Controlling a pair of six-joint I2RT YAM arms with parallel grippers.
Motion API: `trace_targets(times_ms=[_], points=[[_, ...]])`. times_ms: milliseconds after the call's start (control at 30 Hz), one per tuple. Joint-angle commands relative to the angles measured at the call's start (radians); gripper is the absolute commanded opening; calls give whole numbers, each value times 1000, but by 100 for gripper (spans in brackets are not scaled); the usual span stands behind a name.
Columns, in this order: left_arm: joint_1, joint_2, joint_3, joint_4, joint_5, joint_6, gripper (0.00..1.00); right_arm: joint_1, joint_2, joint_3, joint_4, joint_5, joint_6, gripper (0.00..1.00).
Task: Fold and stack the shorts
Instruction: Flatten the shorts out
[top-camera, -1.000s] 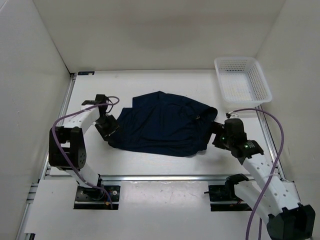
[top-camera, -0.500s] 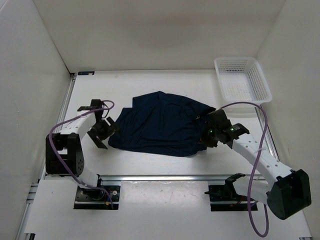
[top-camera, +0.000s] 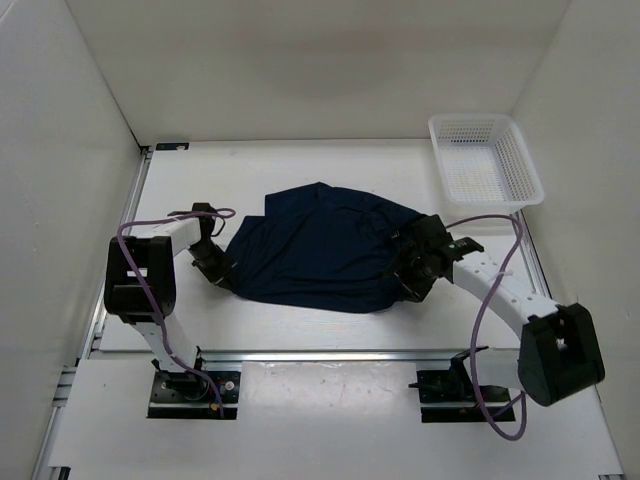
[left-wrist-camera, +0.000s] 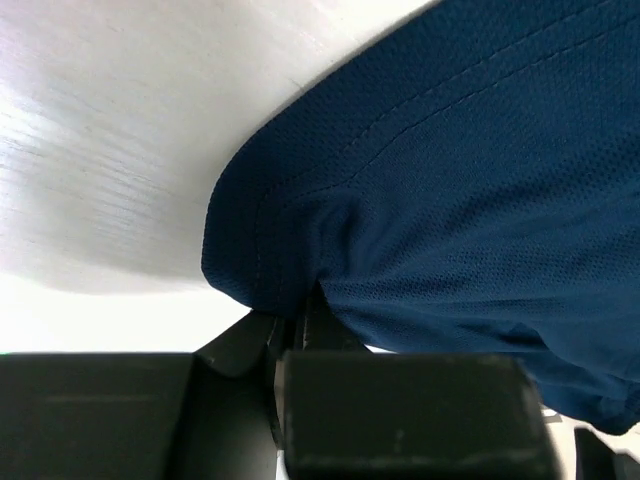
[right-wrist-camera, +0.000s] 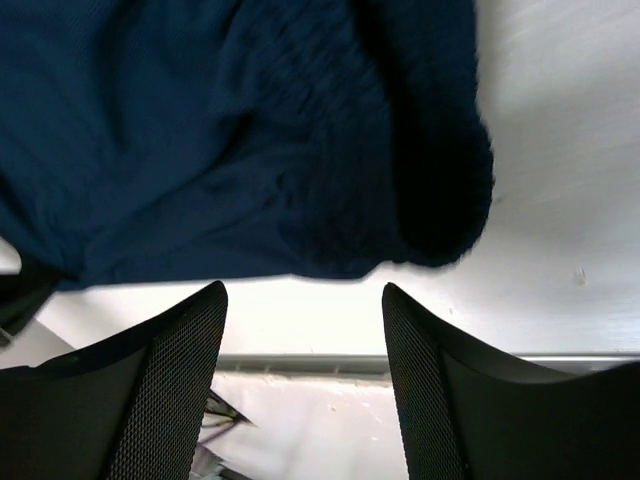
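Navy shorts (top-camera: 320, 250) lie rumpled on table (top-camera: 300, 170). L gripper (top-camera: 222, 272) clamped on their left hem; R gripper (top-camera: 405, 275) w/ fingers apart at right edge.

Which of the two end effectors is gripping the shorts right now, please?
The left end effector: its jaws are shut on a pinched edge of the shorts. The right end effector stands open, the fabric lying ahead of its jaws, not between them.

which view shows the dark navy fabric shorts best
The top external view: the dark navy fabric shorts lie whole in frame. The left wrist view shows only a hem corner pinched in the left fingers; the right wrist view, only a bunched edge beyond the open right fingers.
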Motion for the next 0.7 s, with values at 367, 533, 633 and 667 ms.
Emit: trace_targets(times_ms=[367,533,633,667], points=[[-9,-9,11,75,-27,11,10,-105,160,-50,128,20,58,43],[-9,-9,20,75,-18,20,10,-115,185,-50,138,20,58,14],[-9,-9,32,75,-9,20,10,-115,185,-50,138,20,49,0],[-9,-9,51,75,-9,20,10,-115,171,-38,128,20,49,0]])
